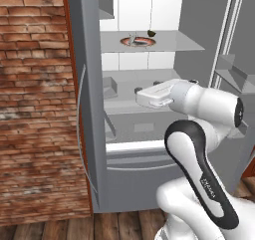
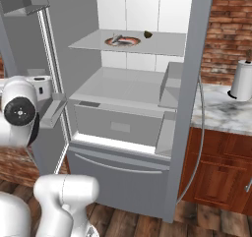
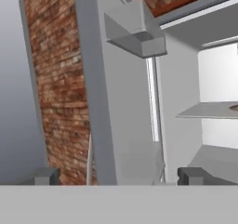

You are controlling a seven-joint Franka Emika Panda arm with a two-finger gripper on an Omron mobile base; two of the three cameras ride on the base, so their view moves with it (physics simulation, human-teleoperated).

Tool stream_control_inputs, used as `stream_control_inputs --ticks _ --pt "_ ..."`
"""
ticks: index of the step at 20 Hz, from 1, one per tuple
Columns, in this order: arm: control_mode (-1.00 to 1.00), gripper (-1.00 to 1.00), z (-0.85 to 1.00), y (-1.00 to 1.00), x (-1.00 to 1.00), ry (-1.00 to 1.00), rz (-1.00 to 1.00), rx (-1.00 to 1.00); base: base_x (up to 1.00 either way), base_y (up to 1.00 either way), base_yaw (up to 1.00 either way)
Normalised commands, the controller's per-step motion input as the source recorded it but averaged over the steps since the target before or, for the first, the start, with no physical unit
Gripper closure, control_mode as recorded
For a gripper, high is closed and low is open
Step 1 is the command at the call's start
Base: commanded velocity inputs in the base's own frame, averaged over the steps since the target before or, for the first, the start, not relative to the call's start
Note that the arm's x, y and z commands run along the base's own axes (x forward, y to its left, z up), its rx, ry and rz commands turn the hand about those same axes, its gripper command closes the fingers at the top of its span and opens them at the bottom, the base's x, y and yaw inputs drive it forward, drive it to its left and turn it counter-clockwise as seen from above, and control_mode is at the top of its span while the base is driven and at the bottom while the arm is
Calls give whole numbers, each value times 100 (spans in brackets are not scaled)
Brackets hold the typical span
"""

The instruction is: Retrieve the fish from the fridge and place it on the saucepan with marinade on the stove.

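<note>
brick wall (image 1: 35, 99) at the left, then the fridge (image 1: 89, 134) with both doors swung open; the gripper (image 3: 118, 175), jaws wide apart and empty, hangs before the lower shelf (image 2: 123, 86), well below the fish (image 2: 117, 38), which lies on a reddish dish (image 2: 123, 41) on the upper glass shelf (image 2: 162, 45) beside a dark lump (image 2: 147, 34); marble counter (image 2: 221, 113) at right
</note>
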Motion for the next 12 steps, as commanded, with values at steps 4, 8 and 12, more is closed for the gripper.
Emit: stream_control_inputs --ticks 4,8,12 --pt "-100 -100 16 0 36 0 4 4 0 0 0" --pt "-100 -100 16 0 42 4 6 5 0 0 0" --pt "-100 -100 7 0 46 8 5 3 0 0 0"
